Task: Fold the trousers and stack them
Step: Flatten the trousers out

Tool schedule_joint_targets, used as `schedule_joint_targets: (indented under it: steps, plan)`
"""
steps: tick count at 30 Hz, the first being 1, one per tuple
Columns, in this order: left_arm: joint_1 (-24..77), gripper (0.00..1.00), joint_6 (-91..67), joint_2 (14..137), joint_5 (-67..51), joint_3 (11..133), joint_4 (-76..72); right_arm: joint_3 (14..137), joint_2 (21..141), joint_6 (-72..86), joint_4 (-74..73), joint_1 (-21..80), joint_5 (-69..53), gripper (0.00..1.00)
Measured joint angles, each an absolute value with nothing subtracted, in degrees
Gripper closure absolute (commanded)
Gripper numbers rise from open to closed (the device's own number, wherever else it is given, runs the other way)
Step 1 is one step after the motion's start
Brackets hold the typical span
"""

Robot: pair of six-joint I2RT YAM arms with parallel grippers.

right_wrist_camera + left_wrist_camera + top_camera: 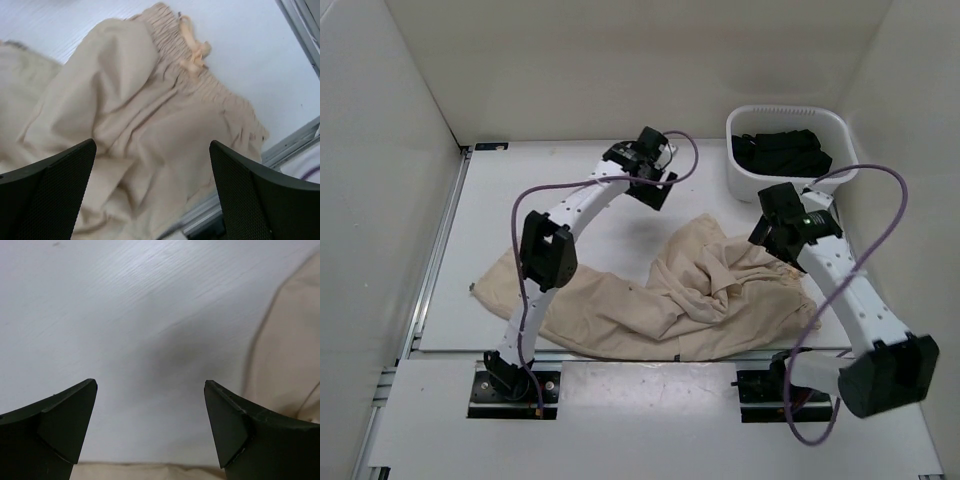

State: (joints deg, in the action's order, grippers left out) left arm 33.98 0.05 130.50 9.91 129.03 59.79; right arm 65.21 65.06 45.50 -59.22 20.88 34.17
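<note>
Far left: one leg of the trousers (620,305) runs out flat along the near edge of the tabletop (550,175), its cuff end pointing left. The cloth is beige, creased and unfolded.

Left of centre: the left hand (150,383) hangs over bare tabletop beyond the trousers. Its fingers are wide apart with nothing between them. In the left wrist view, beige cloth shows at the right edge and along the bottom edge.

Centre: the trousers bunch into a rumpled heap, with folds piled on one another. The heap spreads right towards the near right corner.

Right of centre: the right hand (152,145) is held above the waist end of the heap. Its fingers are spread and grip nothing. Its wrist view shows the gathered waistband (170,47) with a small tie bow (197,52), lying close to the metal rail (295,145) at the tabletop edge.

Far right, back corner: a white basket (790,112), upright with rounded corners. Inside is a black garment (782,152), crumpled, covering the bottom and sitting below the rim. No beige cloth is in it. The basket stands near the trousers. The right hand lies across the gap, so I cannot tell whether they touch.
</note>
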Motion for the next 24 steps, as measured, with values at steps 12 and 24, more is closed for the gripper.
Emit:
schedule_joint_targets:
  steps: [12, 24]
  plan:
    - [38.04, 0.0, 0.01, 139.85, -7.2, 128.57, 48.38, 54.63, 79.15, 39.99, -34.2, 3.31, 21.76, 0.01]
    - [41.34, 0.86, -0.19, 140.46, -22.17, 121.73, 48.12, 49.89, 89.58, 43.72, -18.59, 1.96, 18.7, 0.34]
